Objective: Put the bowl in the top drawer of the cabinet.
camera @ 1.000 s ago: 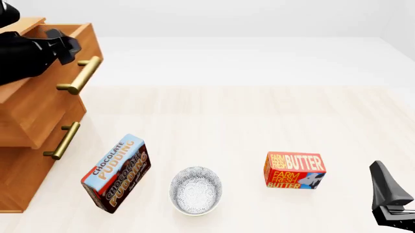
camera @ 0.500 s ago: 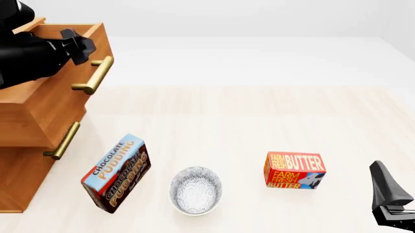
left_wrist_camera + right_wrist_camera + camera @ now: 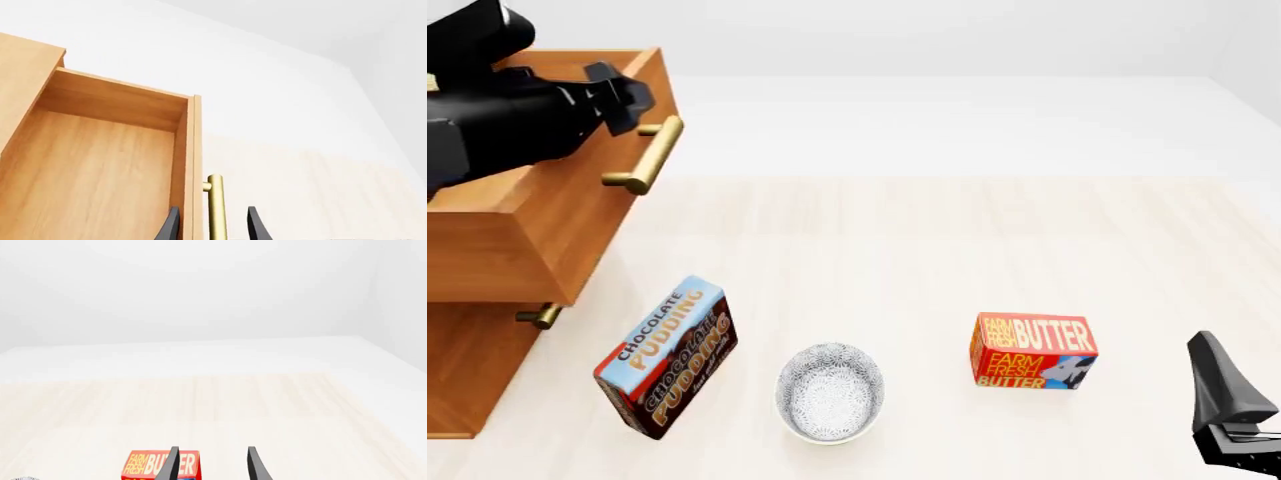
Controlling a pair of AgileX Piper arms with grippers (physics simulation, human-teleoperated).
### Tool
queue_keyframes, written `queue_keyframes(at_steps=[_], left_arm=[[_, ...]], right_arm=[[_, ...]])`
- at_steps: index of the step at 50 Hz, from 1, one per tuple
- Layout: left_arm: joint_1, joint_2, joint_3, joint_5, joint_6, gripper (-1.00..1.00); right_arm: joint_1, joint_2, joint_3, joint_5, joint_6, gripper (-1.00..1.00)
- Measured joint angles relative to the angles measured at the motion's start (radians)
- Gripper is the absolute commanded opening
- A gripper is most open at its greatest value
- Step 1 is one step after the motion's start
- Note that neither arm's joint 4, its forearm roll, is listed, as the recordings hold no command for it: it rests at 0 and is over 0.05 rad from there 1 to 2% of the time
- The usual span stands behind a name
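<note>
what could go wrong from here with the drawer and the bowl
The left gripper straddles the top drawer's brass handle; pulled much farther, the drawer might leave the cabinet. The bowl sits close to the pudding box, so a grasp from that side could knock the box.

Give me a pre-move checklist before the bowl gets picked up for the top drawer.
1. Top drawer pulled out: ok, its interior is exposed in the left wrist view.
2. Drawer interior free of objects: ok for the part visible; the rest is out of frame.
3. Left gripper off the brass handle: not ok, its jaws sit either side of the bar.
4. Bowl upright and unobstructed: ok, standing apart from the pudding box and butter box.
5. Right gripper free: ok, jaws apart, nothing between them.
</note>
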Motion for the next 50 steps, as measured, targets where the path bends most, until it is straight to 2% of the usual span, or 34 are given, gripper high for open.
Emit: queue_keyframes(at_steps=[40,50], left_arm=[[-0.101,-0.002,0.005,-0.007,-0.026,1.00],[-0.121,-0.010,0.009,-0.005,-0.058,1.00]], right_arm=[[0.000,0.000,0.000,0.000,0.000,1.00],[0.000,0.000,0.000,0.000,0.000,1.00]])
